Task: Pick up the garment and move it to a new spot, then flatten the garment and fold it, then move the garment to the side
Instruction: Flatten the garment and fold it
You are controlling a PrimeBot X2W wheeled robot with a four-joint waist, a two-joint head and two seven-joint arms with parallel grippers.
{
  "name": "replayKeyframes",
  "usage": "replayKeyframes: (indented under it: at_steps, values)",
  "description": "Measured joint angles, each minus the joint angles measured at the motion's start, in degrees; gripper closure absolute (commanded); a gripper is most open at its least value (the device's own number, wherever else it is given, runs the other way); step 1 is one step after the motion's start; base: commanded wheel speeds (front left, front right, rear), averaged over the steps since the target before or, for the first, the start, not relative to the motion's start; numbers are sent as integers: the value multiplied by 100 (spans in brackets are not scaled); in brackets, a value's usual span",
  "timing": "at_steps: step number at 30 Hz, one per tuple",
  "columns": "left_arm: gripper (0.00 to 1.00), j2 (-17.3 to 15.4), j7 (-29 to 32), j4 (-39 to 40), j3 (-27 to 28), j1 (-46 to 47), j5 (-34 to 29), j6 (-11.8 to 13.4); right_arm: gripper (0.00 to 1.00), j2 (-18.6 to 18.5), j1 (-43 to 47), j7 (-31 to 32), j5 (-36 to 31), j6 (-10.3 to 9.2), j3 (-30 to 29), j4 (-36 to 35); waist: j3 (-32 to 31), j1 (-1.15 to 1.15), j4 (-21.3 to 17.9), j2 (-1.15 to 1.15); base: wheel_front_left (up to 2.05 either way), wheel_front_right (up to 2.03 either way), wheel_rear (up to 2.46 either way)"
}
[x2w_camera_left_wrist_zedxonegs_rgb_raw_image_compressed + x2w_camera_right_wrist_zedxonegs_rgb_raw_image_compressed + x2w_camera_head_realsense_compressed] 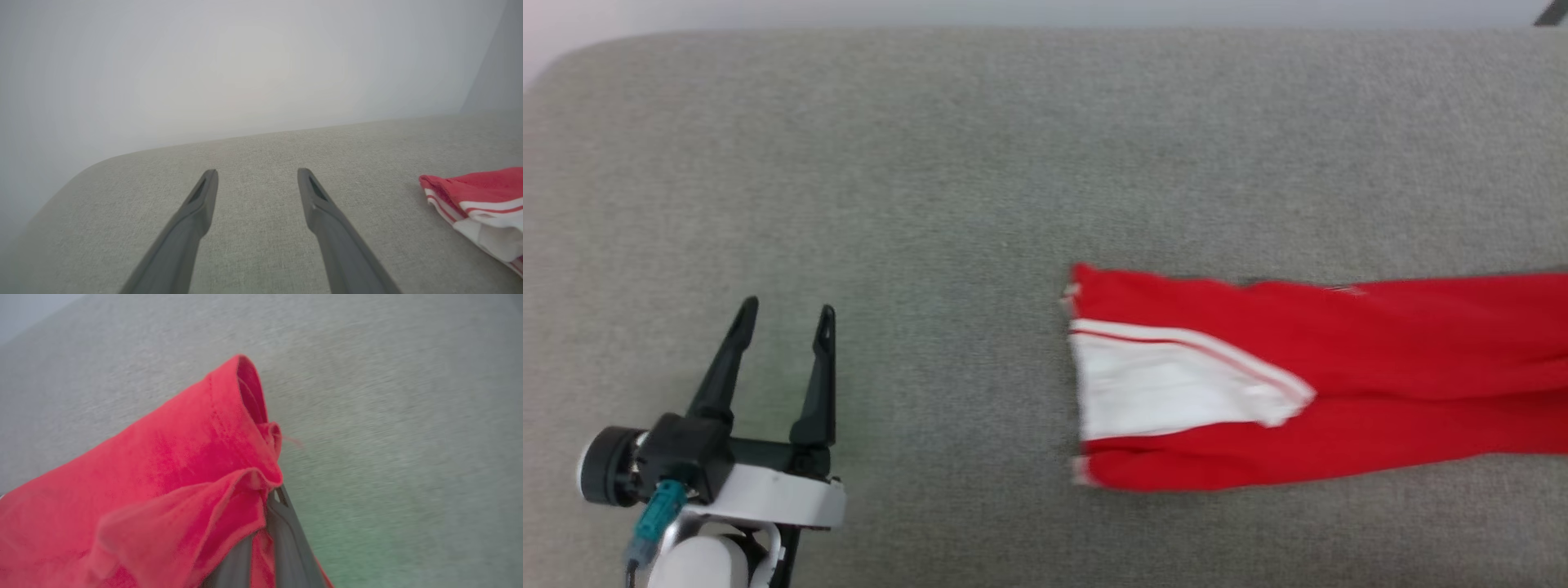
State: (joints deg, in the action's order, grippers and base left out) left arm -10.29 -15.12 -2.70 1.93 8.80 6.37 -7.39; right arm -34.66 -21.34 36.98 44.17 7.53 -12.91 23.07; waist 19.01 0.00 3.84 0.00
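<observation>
- The garment [1307,376] lies stretched out long on the right half of the counter [947,163]; its near end, with a white panel [1168,388] edged by thin red-and-white stripes, sits about mid-counter, and the rest runs off the head view's right edge
- The right hand [267,502] is clamped on a bunched red hem of the garment; a strip of red cloth shows pinched between its two grey fingers, and the cloth there is raised off the counter
- The left hand [786,314] hovers low over the counter's left side, fingers spread wide with nothing between them, well apart from the garment's striped end
- Judged from this, the task is in its folding part: the garment is gripped and, given the blur along its edges, probably being folded shorter; it looks elongated and doubled lengthwise, but the fold across is not yet made
- Left to do: finish folding the strip over, release it, shift it aside
- The counter is covered in grey woven fabric with a rounded far-left corner; nothing but the garment lies on it
- Behind stands a plain pale wall [204,61]; the light is soft and even
</observation>
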Motion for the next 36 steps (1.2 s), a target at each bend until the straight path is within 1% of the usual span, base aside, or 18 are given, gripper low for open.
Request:
replayKeyframes:
  at_steps: [7, 9, 11, 13, 17, 20, 24, 25, 29, 36]
  values:
    - [0, -27, 0, 65, -41, 89, -85, -1, 100, -499, -276, -376, -380, -1, -867, 616, 194, 0, -225, 0, 0, 0, 0]
    - [0, 8, 0, 24, 2, 94, -89, -1, 100, -646, -322, -494, -599, -1, -1078, 802, 213, 0, -267, 0, 0, 0, 0]
    - [0, 77, 0, 12, 46, 100, -90, -1, 100, -751, -369, -548, -722, -1, -1187, 959, 200, 0, -288, 0, 0, 0, 0]
    - [0, 146, 0, -24, 75, 91, -92, -1, 100, -734, -424, -559, -753, -1, -1174, 1000, 158, 0, -291, 0, 0, 0, 0]
    - [0, 276, 0, -120, 120, 12, -90, -1, 100, -632, -430, -439, -743, -1, -803, 789, 42, 0, -302, 0, 0, 0, 0]
    - [0, 283, 0, -153, 120, -27, -88, -1, 100, -530, -177, -237, -669, -2, -397, 402, -57, 0, -301, 0, 0, 0, 0]
    - [0, 297, 0, -147, 43, -104, -67, -1, 100, -325, 103, -81, -481, -2, -9, -314, -192, 0, -279, 0, 0, 0, 0]
    - [0, 305, 0, -113, -24, -121, 47, -1, 100, -244, 158, -45, -459, -2, 71, -514, -227, 0, -269, 0, 0, 0, 0]
    - [0, 292, 0, -102, -130, -271, 190, -9, 100, 186, 364, 196, -264, -1, 424, -1214, -372, 0, -210, 0, 0, 0, 0]
    - [0, 293, 0, -107, -286, -378, 290, -9, 100, 583, 568, 455, -176, -2, 1112, -2002, -544, 0, 12, 0, 0, 0, 0]
